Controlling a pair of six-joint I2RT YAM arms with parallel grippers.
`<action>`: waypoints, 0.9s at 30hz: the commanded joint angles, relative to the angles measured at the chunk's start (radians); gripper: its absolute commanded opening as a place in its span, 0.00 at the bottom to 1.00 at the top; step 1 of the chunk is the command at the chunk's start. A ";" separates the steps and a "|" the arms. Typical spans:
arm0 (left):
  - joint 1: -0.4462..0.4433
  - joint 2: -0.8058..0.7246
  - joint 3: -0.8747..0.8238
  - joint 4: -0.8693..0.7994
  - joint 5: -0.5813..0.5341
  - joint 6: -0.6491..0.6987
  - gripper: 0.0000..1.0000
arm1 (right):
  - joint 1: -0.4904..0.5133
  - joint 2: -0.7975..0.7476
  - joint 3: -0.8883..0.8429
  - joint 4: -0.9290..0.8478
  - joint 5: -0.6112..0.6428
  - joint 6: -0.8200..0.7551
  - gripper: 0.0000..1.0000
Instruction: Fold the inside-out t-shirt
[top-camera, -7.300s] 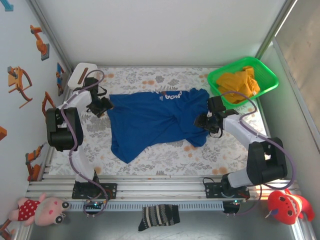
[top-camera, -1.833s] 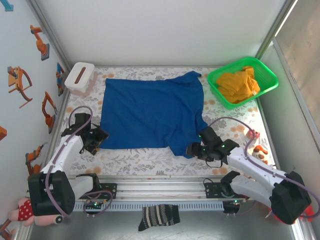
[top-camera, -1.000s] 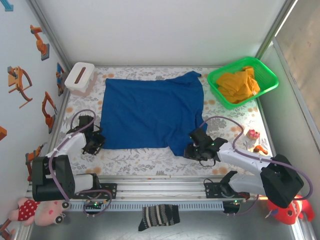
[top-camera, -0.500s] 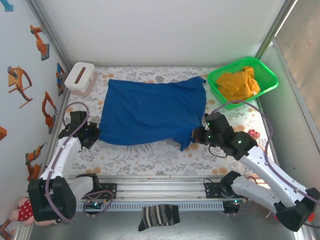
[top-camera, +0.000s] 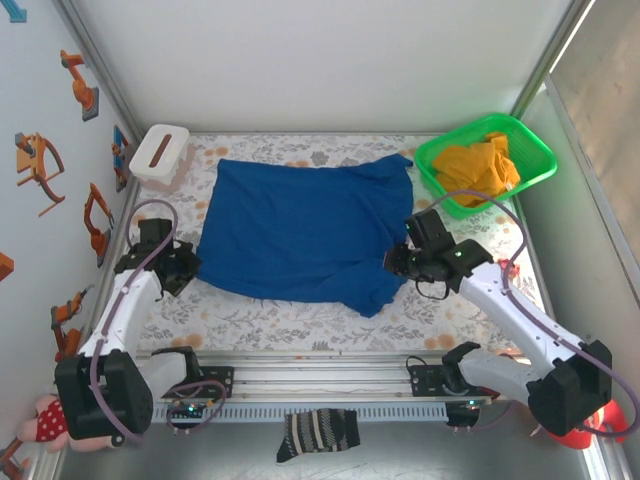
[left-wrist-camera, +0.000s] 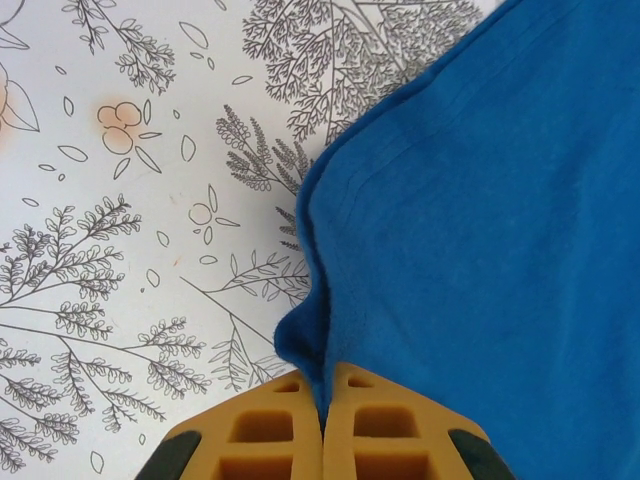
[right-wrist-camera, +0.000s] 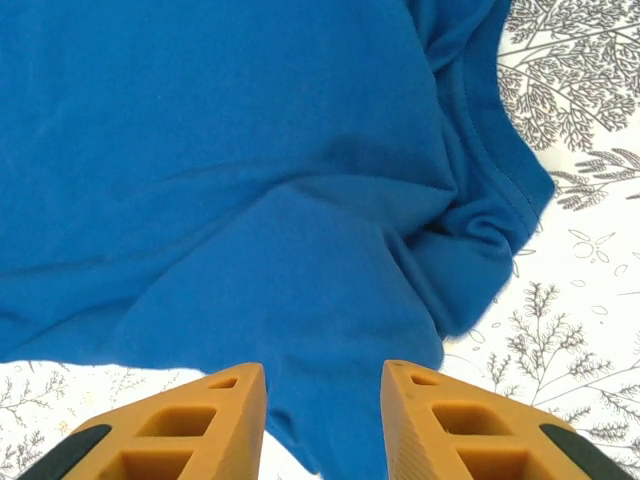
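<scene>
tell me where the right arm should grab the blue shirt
Probably the near-right corner of the t-shirt, coming in low from the right: that flap juts out free over the table and lies slightly bunched, and it mirrors the left edge that the shut left end effector pinches.

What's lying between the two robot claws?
The blue t-shirt lies spread out between the left gripper and the right gripper, as the top view shows.

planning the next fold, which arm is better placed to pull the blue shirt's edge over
Left. The left claw is shut on the edge of the t-shirt, ready to lift. The right claw stands open over the cloth, gripping nothing.
</scene>
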 joint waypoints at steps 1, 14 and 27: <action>0.008 0.020 -0.012 0.006 0.009 0.028 0.00 | -0.005 -0.050 -0.048 -0.010 -0.006 -0.024 0.35; 0.009 0.045 0.013 0.025 0.013 0.027 0.00 | 0.010 -0.330 -0.385 -0.049 -0.101 0.148 0.17; 0.008 0.056 -0.002 0.046 0.011 0.016 0.00 | 0.014 0.201 -0.164 0.366 -0.138 0.100 0.11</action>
